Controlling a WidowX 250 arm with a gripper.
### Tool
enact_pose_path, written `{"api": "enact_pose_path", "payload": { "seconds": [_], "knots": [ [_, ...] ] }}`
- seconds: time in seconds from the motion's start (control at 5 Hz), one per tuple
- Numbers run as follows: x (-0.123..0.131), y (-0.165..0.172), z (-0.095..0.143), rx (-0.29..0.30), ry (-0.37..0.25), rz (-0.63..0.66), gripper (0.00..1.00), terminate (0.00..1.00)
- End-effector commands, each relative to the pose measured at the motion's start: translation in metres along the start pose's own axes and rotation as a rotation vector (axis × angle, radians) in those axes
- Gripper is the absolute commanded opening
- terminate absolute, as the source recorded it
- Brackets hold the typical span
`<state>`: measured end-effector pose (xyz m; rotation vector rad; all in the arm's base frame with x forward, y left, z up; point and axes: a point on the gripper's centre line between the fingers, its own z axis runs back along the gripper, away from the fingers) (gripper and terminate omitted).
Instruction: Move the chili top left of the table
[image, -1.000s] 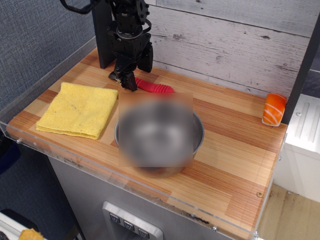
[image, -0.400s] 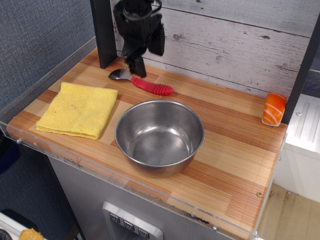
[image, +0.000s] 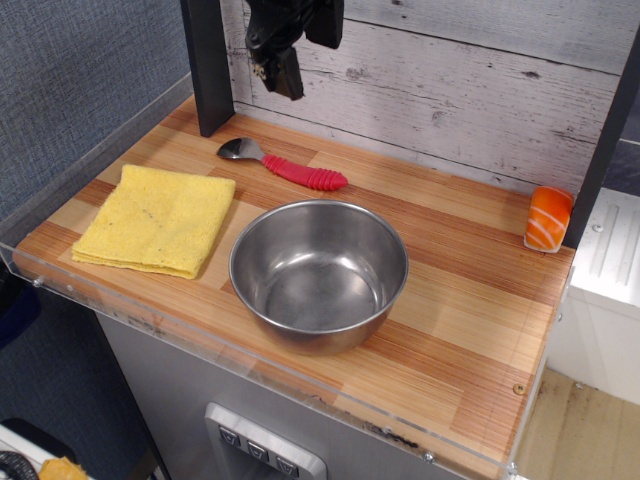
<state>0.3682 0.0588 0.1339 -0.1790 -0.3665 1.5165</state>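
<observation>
A: Where does the spoon (image: 287, 168) lie?

B: Flat on the surface (image: 470, 300), in the far-left part, near the back wall and just right of the dark post (image: 207, 65). Nothing touches it.

A: Which way does it run?

B: Its long axis runs on a slant, from upper left to lower right in the view. The small silver head points left, toward the post; the red ribbed handle tapers out to the right and a little toward the front, ending just behind the bowl (image: 318, 273).

A: And the hand (image: 283, 62)?

B: It hangs above the spoon, well clear of it, up in front of the white plank wall (image: 470, 80). It holds nothing. The fingers point down, and from here they look close together, but they are parted wide; the black parts overlap.

A: What else is on the surface?

B: A steel bowl stands near the middle, toward the front, upright and with nothing inside. A folded yellow cloth (image: 156, 219) lies flat to the left of it, close to the bowl's rim, and in front of the spoon's head. An orange-and-white sushi piece (image: 548, 218) sits at the far-right edge, well apart from the rest.
</observation>
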Motion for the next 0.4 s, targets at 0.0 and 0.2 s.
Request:
{"api": "enact_pose_path", "payload": {
  "seconds": [0.0,0.2],
  "knots": [
    [0.0012,0.0036,0.0203,-0.05,-0.013,0.011,1.0,0.0],
    [0.0012,0.0036,0.0203,-0.05,-0.013,0.011,1.0,1.0]
  ]
}}
